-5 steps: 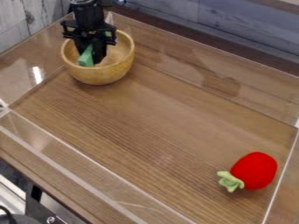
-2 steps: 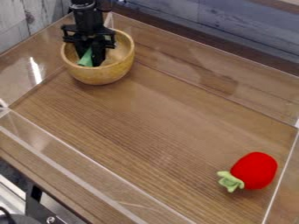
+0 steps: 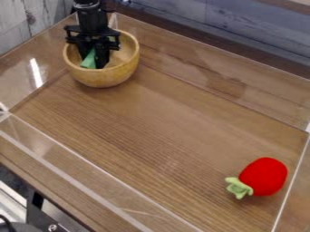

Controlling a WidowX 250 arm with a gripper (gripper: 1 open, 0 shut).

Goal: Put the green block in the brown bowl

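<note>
The brown bowl [image 3: 101, 63] stands at the table's back left corner. Inside it, the green block [image 3: 89, 59] stands on end, leaning a little, its lower part down in the bowl. My black gripper [image 3: 92, 45] points straight down into the bowl, and its fingers [image 3: 75, 45] are shut on the block's upper part. The block's top end is hidden behind the fingers.
A red strawberry toy [image 3: 258, 178] with green leaves lies at the front right. Clear low walls [image 3: 145, 195] ring the wooden table. A grey plank wall runs along the back.
The gripper and the block have sunk slightly into the bowl since the oldest frame. Nothing differs over the last half second.
</note>
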